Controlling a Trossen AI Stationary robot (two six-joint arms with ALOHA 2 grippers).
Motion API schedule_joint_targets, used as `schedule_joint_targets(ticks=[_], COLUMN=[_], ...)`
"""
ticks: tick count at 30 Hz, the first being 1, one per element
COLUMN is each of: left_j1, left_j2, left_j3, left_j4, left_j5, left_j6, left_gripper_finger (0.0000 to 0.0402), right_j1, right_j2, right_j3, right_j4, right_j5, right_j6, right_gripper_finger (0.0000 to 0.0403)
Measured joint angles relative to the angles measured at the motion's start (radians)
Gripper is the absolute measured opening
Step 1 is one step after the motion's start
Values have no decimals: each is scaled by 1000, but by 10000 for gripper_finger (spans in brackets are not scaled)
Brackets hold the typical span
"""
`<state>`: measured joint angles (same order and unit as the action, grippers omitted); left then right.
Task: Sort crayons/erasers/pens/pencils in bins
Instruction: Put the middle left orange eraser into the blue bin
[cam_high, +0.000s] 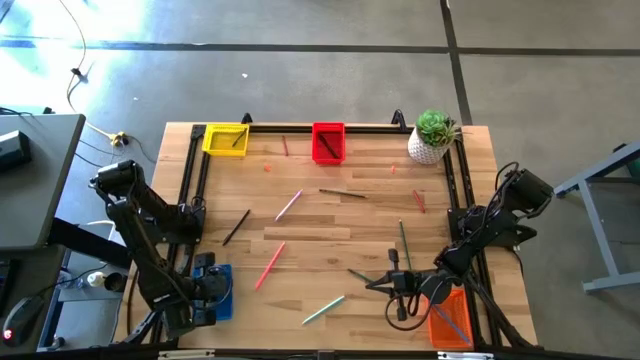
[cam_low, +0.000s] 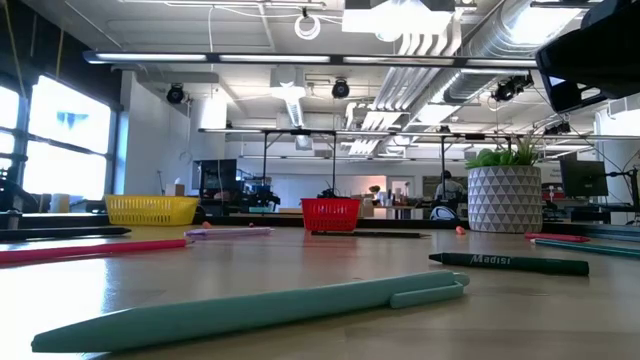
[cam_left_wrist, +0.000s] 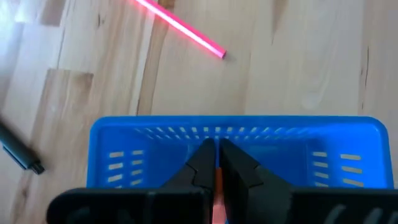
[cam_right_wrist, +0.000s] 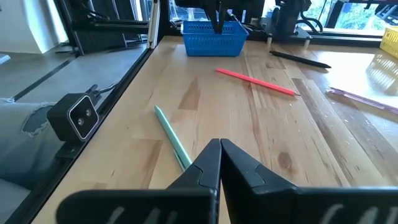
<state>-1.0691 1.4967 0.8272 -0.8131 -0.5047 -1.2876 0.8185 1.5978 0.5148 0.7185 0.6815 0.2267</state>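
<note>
My left gripper (cam_high: 212, 290) is over the blue bin (cam_left_wrist: 236, 149) at the table's near left, shut. My right gripper (cam_right_wrist: 219, 149) is shut and empty above the table, beside the orange bin (cam_high: 450, 318) at the near right. A teal pen (cam_right_wrist: 171, 142) lies flat just ahead of it. The yellow bin (cam_high: 226, 139) and the red bin (cam_high: 328, 142) stand at the far edge. A pink pen (cam_high: 270, 265), a black pen (cam_high: 236, 226), a green pencil (cam_high: 404, 240) and other sticks lie loose on the wood. Only a sliver of an orange-red thing shows in the gap between my left gripper's two fingers, so whether it has hold of it, and by which part, cannot be told. The fingers point down from above, over the inside of the blue bin.
A white plant pot (cam_high: 432, 138) stands at the far right corner. A black frame rail (cam_high: 300, 128) runs along the table's far edge and down both sides. A dark green crayon (cam_low: 505, 263) lies near the low camera. Open wood lies mid-table between the scattered sticks.
</note>
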Motion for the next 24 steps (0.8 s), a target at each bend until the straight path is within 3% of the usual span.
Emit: schedule_joint_targets(ticks=[11, 24], left_j1=[40, 50], left_j2=[83, 99], left_j3=[0, 0], left_j4=[-11, 105], left_j5=[34, 37], left_j6=[86, 174], left_gripper_finger=[1, 1], right_j1=[0, 0], right_j2=[0, 0], right_j3=[0, 0], right_j4=[-4, -4], right_j5=[8, 8], right_j6=[1, 0], right_gripper_finger=[0, 0])
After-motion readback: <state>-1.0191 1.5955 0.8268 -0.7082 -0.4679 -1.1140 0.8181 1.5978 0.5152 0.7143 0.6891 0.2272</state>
